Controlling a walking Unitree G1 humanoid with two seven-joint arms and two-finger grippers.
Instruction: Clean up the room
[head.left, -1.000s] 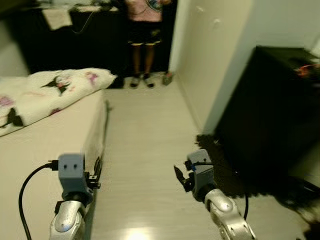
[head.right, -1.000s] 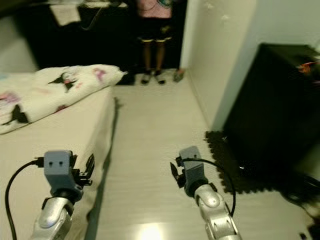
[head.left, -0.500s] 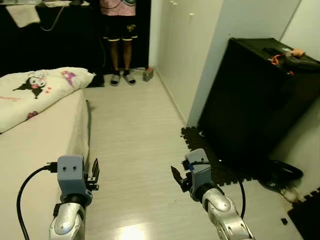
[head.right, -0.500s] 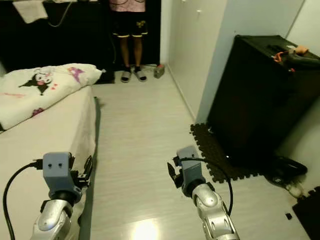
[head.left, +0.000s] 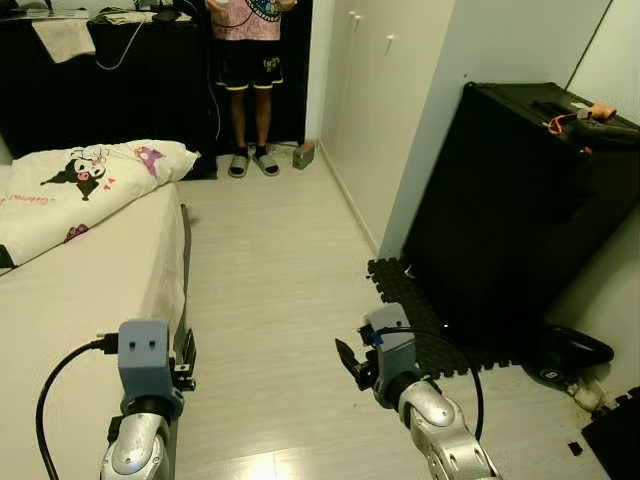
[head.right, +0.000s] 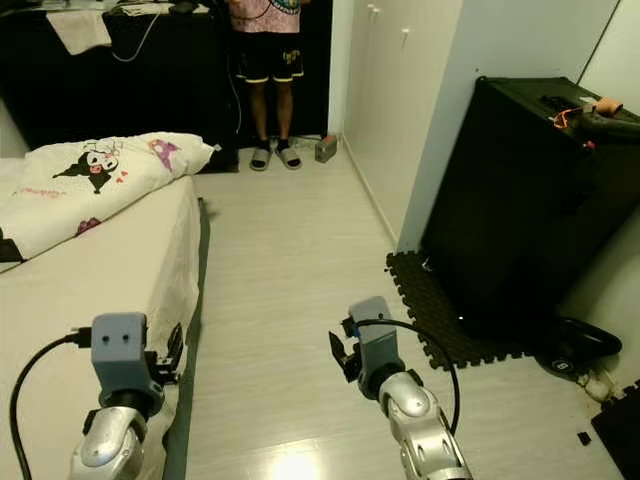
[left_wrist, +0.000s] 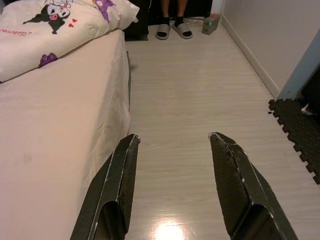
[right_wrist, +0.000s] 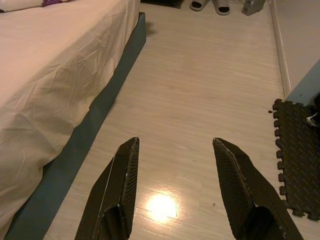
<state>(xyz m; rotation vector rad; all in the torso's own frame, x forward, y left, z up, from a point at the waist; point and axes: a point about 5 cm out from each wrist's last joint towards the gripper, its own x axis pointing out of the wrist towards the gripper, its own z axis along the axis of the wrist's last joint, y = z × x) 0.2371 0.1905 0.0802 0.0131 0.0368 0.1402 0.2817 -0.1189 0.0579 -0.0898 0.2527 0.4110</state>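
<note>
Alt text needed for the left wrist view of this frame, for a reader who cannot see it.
The left gripper, open and empty, hangs over pale wood floor beside a bed bearing a cartoon-print duvet. A person's slippered feet stand at the far end.

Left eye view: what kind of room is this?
Most likely a bedroom: a bed with a cartoon-print duvet on the robot's left, a black cabinet on its right, pale wood-look floor between.

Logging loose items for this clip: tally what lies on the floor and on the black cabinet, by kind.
Grey slippers, worn by the standing person: 2
Small grey box on the floor by the wall: 1
Black foam puzzle mats: 2
Orange-and-black tool on the black cabinet: 1
Black object with a white logo on the floor beside the cabinet: 1
Total: at least 7
</note>
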